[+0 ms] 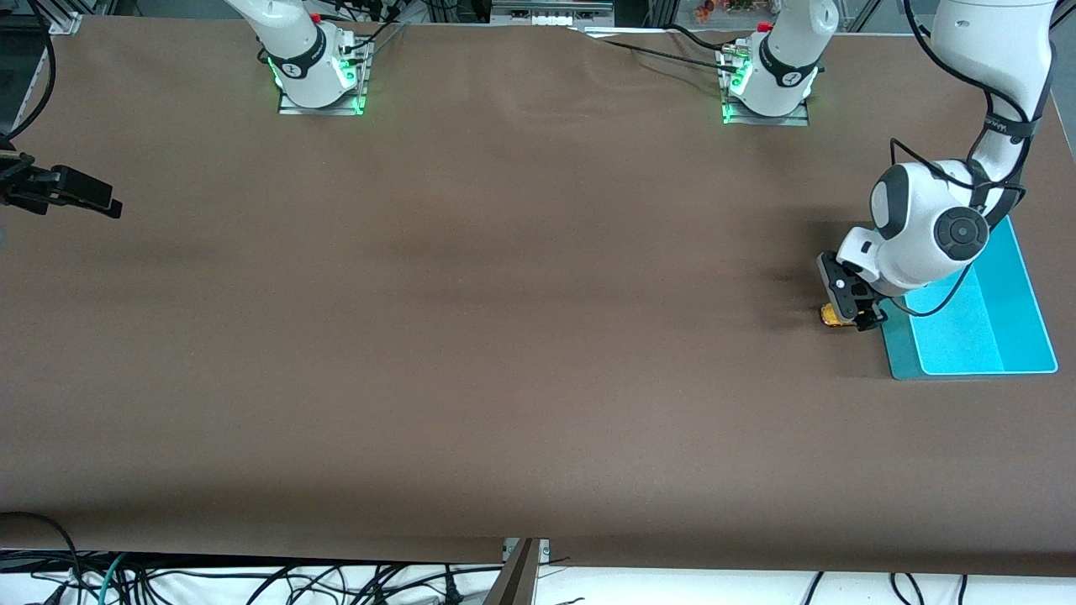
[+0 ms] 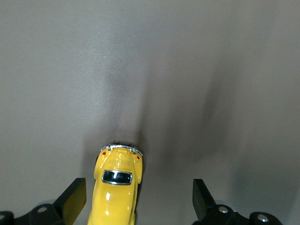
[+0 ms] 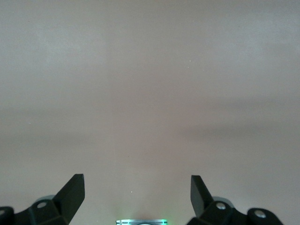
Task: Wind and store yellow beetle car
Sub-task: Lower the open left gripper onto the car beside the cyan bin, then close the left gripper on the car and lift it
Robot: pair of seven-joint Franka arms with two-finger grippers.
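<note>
Yellow beetle car (image 2: 117, 190) between left gripper's (image 2: 136, 199) seemingly parted fingers

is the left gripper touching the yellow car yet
Apart: the left wrist view shows the left gripper open, table visible between each finger and the yellow car.

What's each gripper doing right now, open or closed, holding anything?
Left gripper: open, low over the yellow beetle car, which sits between its fingers, not gripped.
Right gripper: open, empty, waiting at the right arm's end of the table.
</note>
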